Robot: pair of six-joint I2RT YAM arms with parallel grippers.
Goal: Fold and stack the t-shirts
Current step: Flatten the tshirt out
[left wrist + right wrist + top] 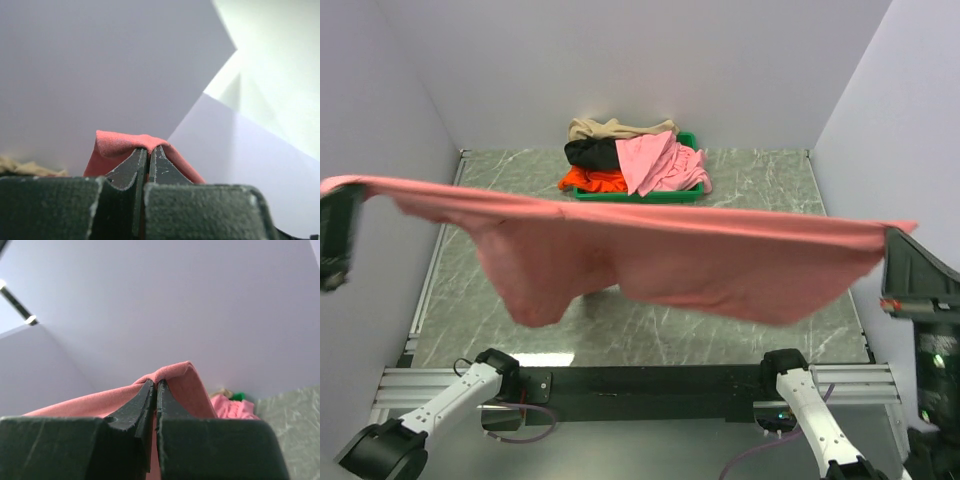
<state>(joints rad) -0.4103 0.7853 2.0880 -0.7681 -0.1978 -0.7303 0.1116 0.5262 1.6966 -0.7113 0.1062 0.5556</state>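
Salmon-pink t-shirt [650,255] aloft, green tray [686,193] holding four t-shirts [625,155]

Tray [691,139] largely under heaped shirts [625,156]

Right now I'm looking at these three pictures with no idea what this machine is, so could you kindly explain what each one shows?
Two robot arms are bolted at the near edge of a marble-patterned table. The wide picture comes from a camera above and behind them; the other two come from cameras on the wrists. The left claw and right claw are each shut on an edge of the salmon-pink t-shirt, stretching it in the air between them. At the far end, a green tray holds a pile of more shirts.
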